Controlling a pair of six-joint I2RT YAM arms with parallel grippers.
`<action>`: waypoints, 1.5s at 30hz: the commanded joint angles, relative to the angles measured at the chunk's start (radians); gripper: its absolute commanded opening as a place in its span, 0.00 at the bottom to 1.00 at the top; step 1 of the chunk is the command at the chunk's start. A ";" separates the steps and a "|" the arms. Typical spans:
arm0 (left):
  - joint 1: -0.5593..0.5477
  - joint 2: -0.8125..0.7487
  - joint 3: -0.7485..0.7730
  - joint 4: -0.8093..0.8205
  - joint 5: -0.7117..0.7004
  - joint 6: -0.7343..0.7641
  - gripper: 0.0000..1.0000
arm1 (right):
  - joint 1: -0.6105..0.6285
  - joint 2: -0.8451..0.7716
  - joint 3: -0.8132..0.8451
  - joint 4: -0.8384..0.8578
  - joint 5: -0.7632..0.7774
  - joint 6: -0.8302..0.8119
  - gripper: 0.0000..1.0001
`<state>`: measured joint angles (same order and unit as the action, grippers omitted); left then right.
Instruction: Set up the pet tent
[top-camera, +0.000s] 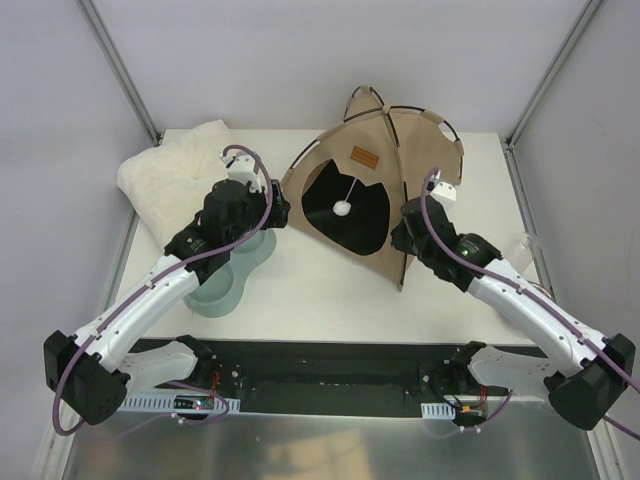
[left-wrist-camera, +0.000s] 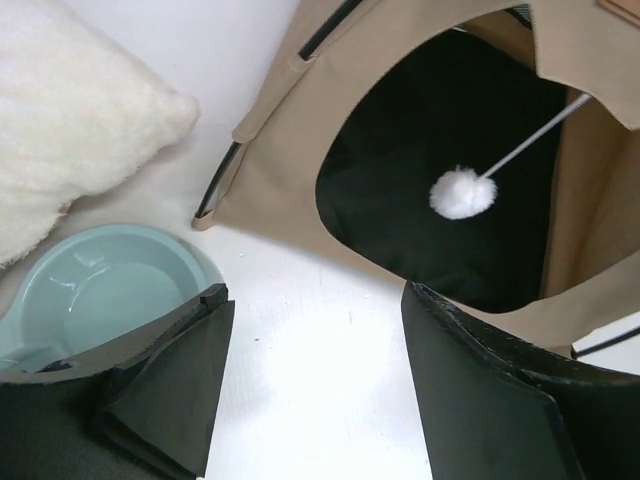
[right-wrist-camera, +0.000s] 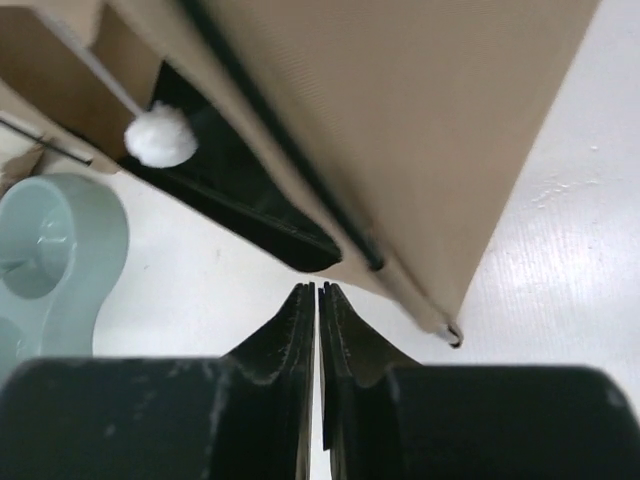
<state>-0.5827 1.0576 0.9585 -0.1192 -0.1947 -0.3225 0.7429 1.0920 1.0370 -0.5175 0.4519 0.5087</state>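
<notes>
The tan pet tent (top-camera: 400, 160) stands upright at the back middle of the table, its black opening facing forward and a white ball (top-camera: 342, 209) hanging inside it. A brown label (top-camera: 365, 157) sits above the opening. My left gripper (top-camera: 280, 212) hovers by the tent's left front corner. In the left wrist view this gripper (left-wrist-camera: 312, 292) is open over bare table, with the tent (left-wrist-camera: 290, 170) and ball (left-wrist-camera: 462, 193) just beyond it. My right gripper (top-camera: 400, 232) is at the tent's right front edge. In the right wrist view it (right-wrist-camera: 318, 288) is shut on nothing, just below the tent wall (right-wrist-camera: 420, 120) and a black pole (right-wrist-camera: 290, 150).
A white fluffy cushion (top-camera: 175, 175) lies at the back left. A pale green double bowl (top-camera: 225, 280) sits under the left arm, in front of the cushion. The bowl (left-wrist-camera: 90, 290) also shows beside the left finger, and the bowl (right-wrist-camera: 50, 250) shows at the left of the right wrist view.
</notes>
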 joint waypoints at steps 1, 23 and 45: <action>0.058 0.027 0.051 -0.011 0.069 -0.079 0.70 | -0.098 0.017 -0.041 0.057 -0.030 0.011 0.11; 0.658 0.134 0.131 -0.269 0.037 -0.176 0.87 | -0.447 0.126 0.117 0.063 -0.174 -0.013 0.65; 0.971 0.859 0.611 -0.306 0.294 -0.111 0.99 | -0.448 -0.047 0.124 -0.067 -0.237 0.027 0.99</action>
<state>0.3782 1.8145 1.4853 -0.4080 -0.0074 -0.4263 0.2939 1.0779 1.1179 -0.5518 0.2073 0.5240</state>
